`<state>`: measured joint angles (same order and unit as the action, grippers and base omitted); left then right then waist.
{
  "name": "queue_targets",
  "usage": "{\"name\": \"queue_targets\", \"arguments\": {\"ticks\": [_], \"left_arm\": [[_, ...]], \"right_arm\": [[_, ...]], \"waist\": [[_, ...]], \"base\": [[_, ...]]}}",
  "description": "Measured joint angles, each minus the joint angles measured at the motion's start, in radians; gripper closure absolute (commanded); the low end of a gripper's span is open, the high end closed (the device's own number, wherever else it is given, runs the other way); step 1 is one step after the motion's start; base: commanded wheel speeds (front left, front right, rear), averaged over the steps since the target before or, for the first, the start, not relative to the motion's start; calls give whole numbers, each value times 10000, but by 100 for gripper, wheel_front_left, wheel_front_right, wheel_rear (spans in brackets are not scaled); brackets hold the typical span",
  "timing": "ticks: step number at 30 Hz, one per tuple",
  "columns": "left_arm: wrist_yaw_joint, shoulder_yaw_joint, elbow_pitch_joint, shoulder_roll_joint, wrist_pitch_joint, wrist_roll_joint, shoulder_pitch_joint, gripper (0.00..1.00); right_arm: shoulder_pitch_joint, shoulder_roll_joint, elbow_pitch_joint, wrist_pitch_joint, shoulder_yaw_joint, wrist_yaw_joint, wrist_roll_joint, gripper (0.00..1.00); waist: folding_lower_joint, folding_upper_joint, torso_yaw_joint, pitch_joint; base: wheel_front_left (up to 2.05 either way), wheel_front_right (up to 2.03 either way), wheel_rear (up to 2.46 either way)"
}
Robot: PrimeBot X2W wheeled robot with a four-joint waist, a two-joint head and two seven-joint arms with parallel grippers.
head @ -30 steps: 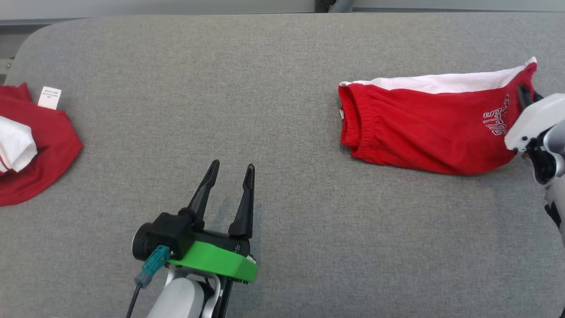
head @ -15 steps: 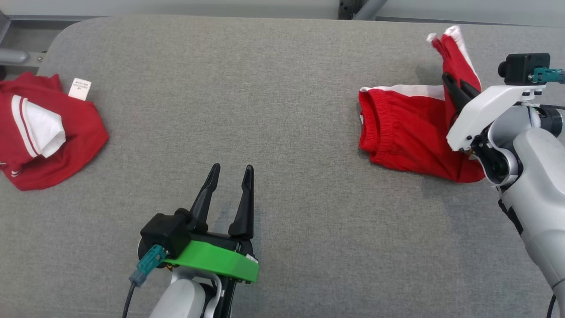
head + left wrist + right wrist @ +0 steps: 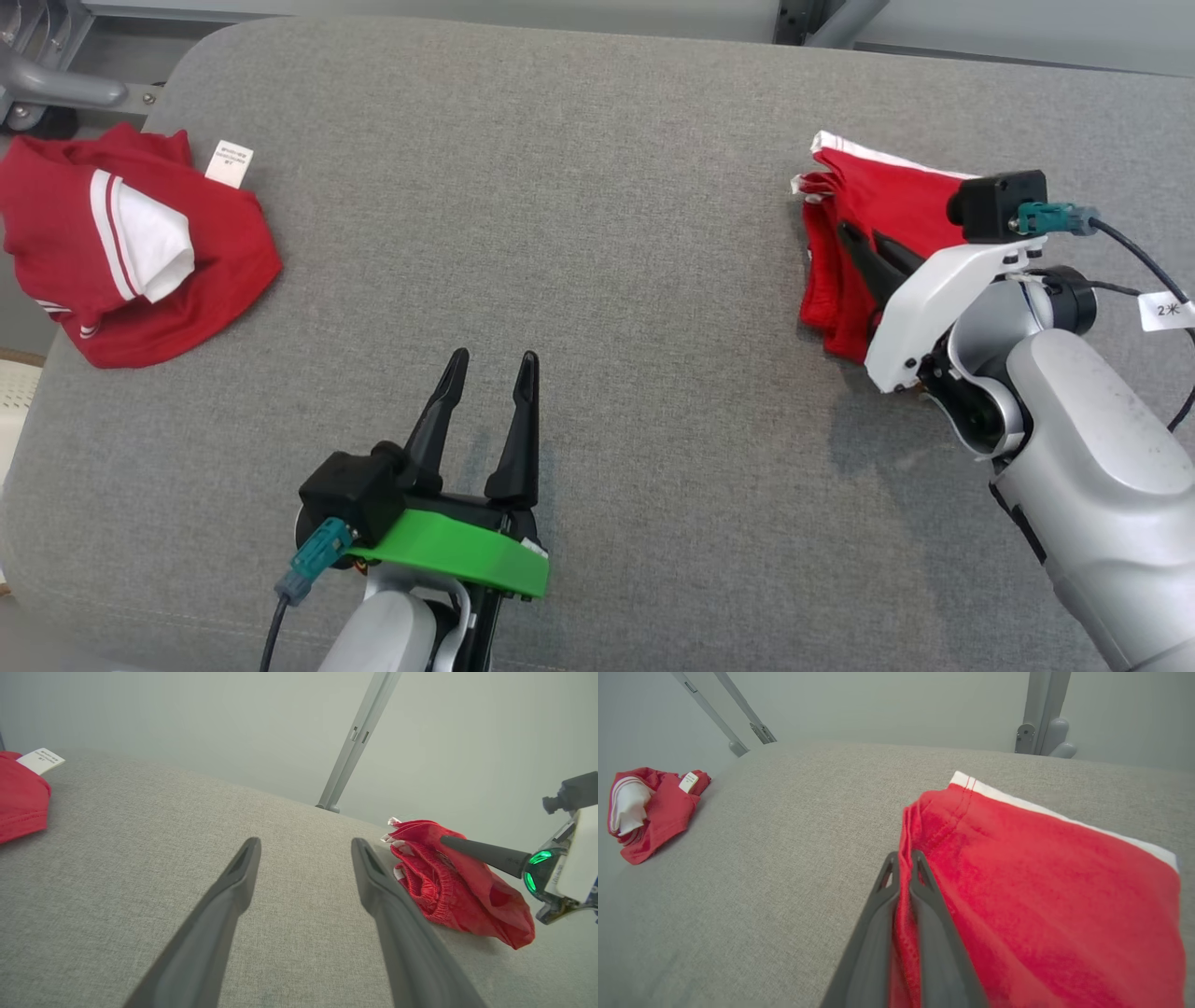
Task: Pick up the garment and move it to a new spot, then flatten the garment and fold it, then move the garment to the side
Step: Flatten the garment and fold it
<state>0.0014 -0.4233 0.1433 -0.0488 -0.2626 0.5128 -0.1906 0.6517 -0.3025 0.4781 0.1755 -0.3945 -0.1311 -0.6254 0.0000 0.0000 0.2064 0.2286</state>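
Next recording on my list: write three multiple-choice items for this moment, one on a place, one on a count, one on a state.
1. Where on the grey table does the crumpled garment with the white label lie?
A. near its left edge
B. at its middle
C. near its right edge

2. How many red garments are on the table?
A. one
B. two
C. three

3. How is the right gripper?
A. open over bare table
B. shut on the red shorts
C. open beside the shorts

Key: 1 A, it sits at the far left in the head view. 2 B, the crumpled one lies at the left and the shorts at the right. 3 B, the right wrist view shows red fabric pinched between the closed fingers.
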Motion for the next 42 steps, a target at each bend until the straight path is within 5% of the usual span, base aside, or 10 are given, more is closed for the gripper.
{"name": "queue_targets", "arguments": {"ticks": [4,5,6,13,22,34,42], "left_arm": [[25,48,2,0,0,0,6,0],[35,54,0,0,0,0,11,0],[36,56,0,0,0,-2,18,0],[61,102,109,0,0,-67,149,0],[161,533,119,2,0,-629,707,0],[447,1578,-270,0,0,-1599,1795,0],[514,2309,-940,-2,0,-2184,2573,0]], "right_arm": [[-540,35,-627,351,61,0,186,100],[-686,54,-769,428,102,0,238,64],[-833,90,-909,466,159,0,280,0],[-1871,573,-2138,460,915,0,284,0],[-3113,623,-2633,-1406,2847,0,1032,0],[-4239,431,-1093,-4242,2558,2,3321,0],[-5520,1488,-2742,-4385,2859,0,3927,0]], "waist": [[0,0,-39,-51],[0,0,-64,-66],[0,0,-94,-82],[0,0,-325,-339],[0,0,-800,-915],[0,0,-1580,-1782],[0,0,-2062,-2134]], "base": [[0,0,0],[0,0,0],[0,0,0],[0,0,0],[0,0,0],[0,0,0],[0,0,0]]}}
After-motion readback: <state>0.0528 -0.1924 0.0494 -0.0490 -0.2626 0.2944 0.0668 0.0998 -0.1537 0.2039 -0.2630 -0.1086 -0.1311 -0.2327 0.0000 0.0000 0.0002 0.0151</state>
